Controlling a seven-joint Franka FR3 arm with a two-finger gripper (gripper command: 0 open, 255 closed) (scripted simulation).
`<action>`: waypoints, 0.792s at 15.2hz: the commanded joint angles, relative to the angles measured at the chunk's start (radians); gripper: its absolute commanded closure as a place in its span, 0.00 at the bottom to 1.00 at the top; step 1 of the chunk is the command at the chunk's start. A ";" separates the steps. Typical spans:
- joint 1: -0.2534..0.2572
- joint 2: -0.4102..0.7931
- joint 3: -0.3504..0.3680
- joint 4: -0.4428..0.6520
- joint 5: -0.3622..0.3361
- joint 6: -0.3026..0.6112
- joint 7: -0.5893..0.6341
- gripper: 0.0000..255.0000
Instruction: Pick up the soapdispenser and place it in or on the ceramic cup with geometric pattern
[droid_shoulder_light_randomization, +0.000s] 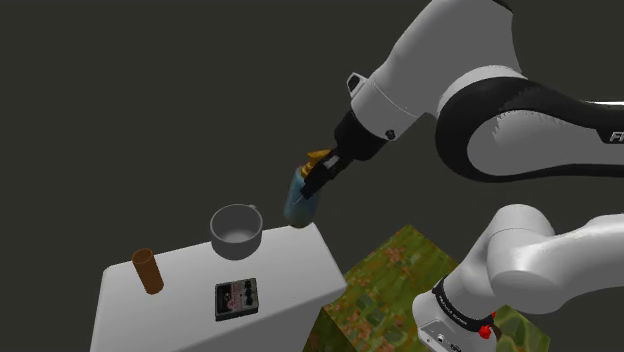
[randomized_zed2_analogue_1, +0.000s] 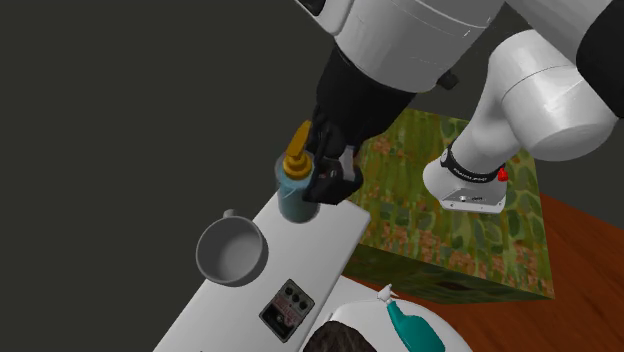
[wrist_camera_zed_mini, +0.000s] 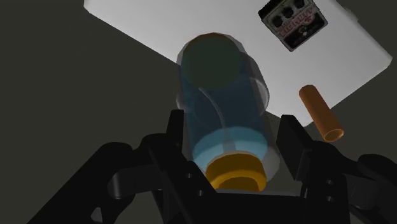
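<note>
White table (droid_shoulder_light_randomization: 300, 272) first, with the green patterned stand (droid_shoulder_light_randomization: 385, 285) at its 4 o'clock in the shoulder view. My gripper (droid_shoulder_light_randomization: 314, 186) is clamped on the soap dispenser (droid_shoulder_light_randomization: 298, 203), a blue see-through bottle with an orange cap, tilted by the table's far corner. Grey cup (droid_shoulder_light_randomization: 236, 230) stands on the table at the dispenser's 8 o'clock, apart from it. Black knob box (droid_shoulder_light_randomization: 236, 298) is at the cup's 6, brown cylinder (droid_shoulder_light_randomization: 148, 271) at the cup's 8.

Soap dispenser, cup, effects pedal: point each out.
soap dispenser (droid_shoulder_light_randomization: 297, 205), shoulder view, blue bottle body.
cup (droid_shoulder_light_randomization: 237, 246), shoulder view, grey outer wall.
effects pedal (droid_shoulder_light_randomization: 236, 299), shoulder view, top face.
</note>
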 joint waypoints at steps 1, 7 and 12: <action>-0.026 0.080 0.020 0.063 -0.016 0.020 0.010 1.00; -0.114 0.333 0.089 0.295 -0.104 0.045 0.063 1.00; -0.152 0.471 0.133 0.406 -0.176 0.066 0.110 1.00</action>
